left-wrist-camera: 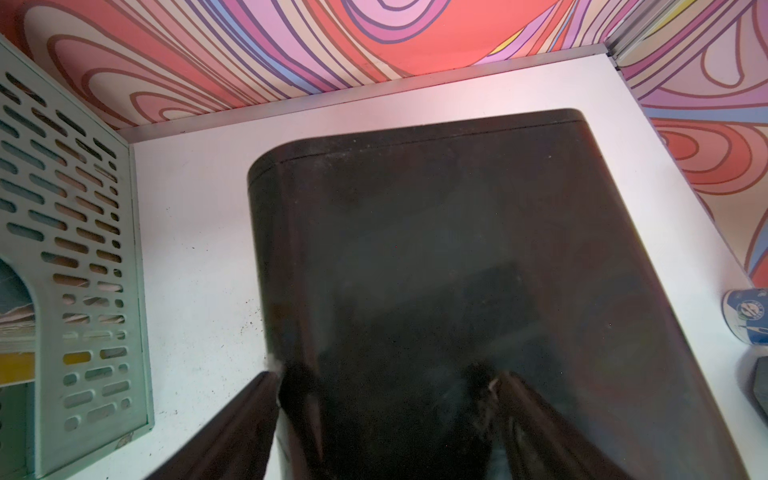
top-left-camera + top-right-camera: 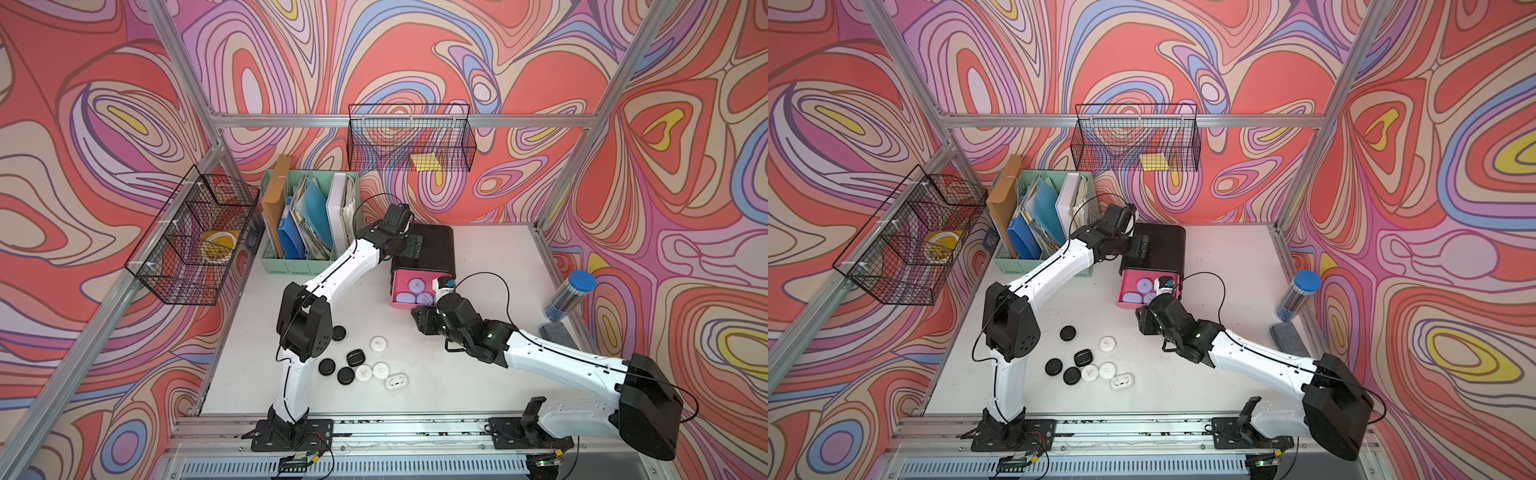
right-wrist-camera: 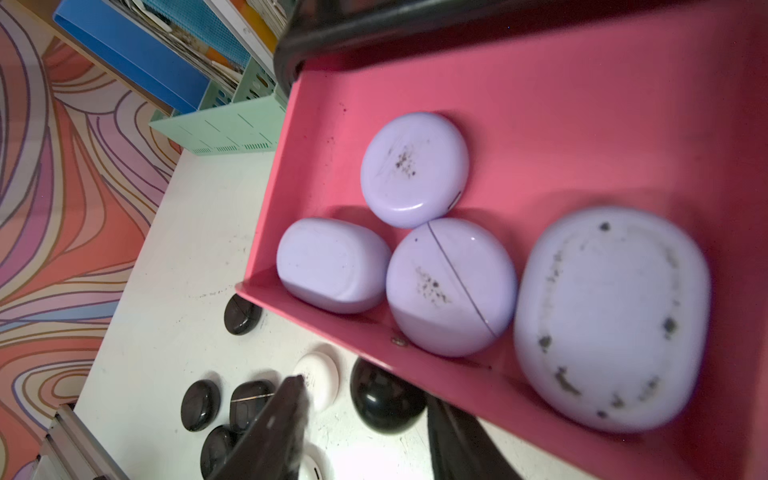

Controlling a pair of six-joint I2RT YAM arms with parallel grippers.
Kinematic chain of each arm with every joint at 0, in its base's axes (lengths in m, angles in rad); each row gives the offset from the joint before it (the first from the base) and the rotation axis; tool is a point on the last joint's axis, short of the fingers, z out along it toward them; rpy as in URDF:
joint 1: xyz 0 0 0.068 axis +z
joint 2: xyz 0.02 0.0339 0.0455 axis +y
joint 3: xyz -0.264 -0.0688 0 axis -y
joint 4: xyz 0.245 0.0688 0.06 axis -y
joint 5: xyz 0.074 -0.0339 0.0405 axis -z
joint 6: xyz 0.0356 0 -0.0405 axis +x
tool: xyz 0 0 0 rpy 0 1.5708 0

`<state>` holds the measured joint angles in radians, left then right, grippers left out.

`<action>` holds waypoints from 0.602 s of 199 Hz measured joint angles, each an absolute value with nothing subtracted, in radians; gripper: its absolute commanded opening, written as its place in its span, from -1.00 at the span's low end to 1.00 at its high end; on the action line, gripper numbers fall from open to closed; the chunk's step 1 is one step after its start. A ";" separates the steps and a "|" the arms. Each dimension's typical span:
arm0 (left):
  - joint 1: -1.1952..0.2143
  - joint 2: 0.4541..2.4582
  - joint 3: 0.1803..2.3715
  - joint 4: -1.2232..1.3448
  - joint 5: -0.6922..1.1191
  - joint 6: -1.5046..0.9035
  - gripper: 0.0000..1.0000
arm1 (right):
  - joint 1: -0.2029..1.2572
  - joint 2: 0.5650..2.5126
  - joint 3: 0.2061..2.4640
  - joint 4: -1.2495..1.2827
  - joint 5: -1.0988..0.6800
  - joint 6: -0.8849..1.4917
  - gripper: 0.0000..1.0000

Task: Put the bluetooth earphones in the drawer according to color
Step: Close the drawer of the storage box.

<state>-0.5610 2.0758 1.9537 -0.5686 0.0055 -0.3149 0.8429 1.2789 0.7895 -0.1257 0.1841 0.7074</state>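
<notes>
Over the cabinet (image 1: 415, 249) the left gripper (image 1: 384, 376) hangs parted, while the right gripper (image 3: 365, 392), parted too, flanks the slick knob (image 3: 384, 401), likely the best handhold on the probably light drawer (image 3: 540, 124).

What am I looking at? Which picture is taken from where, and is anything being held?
Two robot arms stand at a white table. Both top views look down from overhead; the other two come from cameras on the wrists. The left gripper, open, sits over a black cabinet. The right gripper, open, straddles the knob of its pulled-out pink drawer, which holds four purple earphone cases. Black cases and white cases lie loose on the table. Nothing looks gripped.
</notes>
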 measured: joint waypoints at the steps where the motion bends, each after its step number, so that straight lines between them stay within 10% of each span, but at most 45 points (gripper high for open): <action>1: -0.561 2.075 1.953 -0.569 0.006 -0.315 0.71 | 0.842 1.279 0.790 -0.125 0.184 0.707 -0.08; 120: -0.556 2.034 1.893 -0.555 0.041 -0.333 0.69 | 0.636 1.453 0.921 -0.012 0.064 0.667 -0.11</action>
